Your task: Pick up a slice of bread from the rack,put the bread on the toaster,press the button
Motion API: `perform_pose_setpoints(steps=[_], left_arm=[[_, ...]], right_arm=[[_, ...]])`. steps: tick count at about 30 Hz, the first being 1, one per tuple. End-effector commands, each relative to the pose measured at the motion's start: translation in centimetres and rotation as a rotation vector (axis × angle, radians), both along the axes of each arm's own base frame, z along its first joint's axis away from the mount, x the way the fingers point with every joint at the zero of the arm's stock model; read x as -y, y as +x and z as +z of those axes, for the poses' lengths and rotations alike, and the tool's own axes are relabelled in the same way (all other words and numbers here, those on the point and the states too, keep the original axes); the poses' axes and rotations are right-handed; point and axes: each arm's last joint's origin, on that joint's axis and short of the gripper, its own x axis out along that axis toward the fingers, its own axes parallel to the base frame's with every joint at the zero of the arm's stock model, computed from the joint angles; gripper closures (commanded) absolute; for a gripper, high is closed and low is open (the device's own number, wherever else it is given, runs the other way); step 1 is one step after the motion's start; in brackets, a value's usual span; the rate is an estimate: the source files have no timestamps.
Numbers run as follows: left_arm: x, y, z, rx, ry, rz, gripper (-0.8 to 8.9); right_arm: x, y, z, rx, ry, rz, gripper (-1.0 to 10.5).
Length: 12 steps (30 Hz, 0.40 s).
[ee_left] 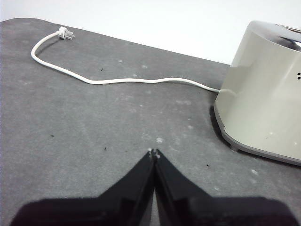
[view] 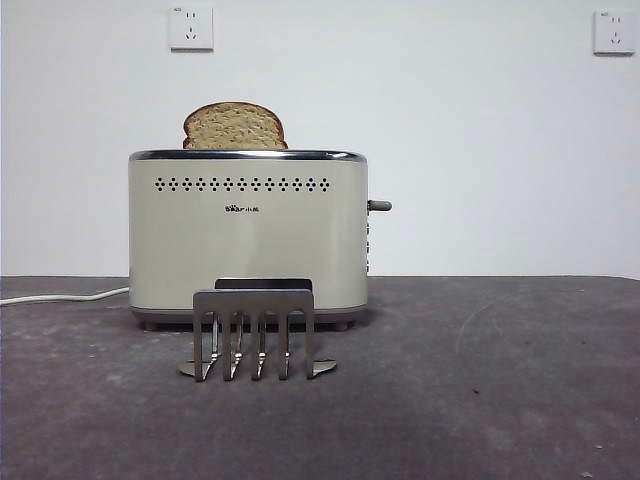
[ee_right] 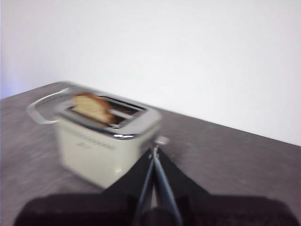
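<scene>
Front view: I see the slice of bread (view: 235,127) standing in the toaster (view: 247,232), its domed top above the chrome rim, with the rack (view: 254,333) bare just in front. My right gripper (ee_right: 154,151), jaws pressed together, hangs well clear of the toaster's lever (ee_right: 162,140). My left gripper (ee_left: 153,152), also closed, holds nothing, the toaster and its cord (ee_left: 117,79) beyond its tips.

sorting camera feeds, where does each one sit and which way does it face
Front: low at table height, facing the rack, toaster and bread; no robot parts.
Left wrist: above the table, facing the toaster's end and cord; shut left pincer shows.
Right wrist: raised, blurred, facing the toaster's top; shut right pincer shows.
All share the toaster.
</scene>
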Motion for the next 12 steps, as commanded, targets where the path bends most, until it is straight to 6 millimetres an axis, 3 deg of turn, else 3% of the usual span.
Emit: perform_pose_setpoints(steps=[1, 6, 12], left_arm=[[0.0, 0.0, -0.4, -0.01, -0.008, -0.003, 8.16], [0.0, 0.0, -0.4, -0.01, -0.008, -0.003, 8.16], [0.0, 0.0, -0.4, -0.01, -0.008, -0.003, 8.16]], right_arm=[[0.4, 0.4, -3.3, -0.03, 0.141, -0.147, 9.5], [1.0, 0.4, -8.1, -0.052, 0.183, -0.358, 9.5], [1.2, 0.1, -11.8, -0.065, 0.176, -0.442, 9.5]])
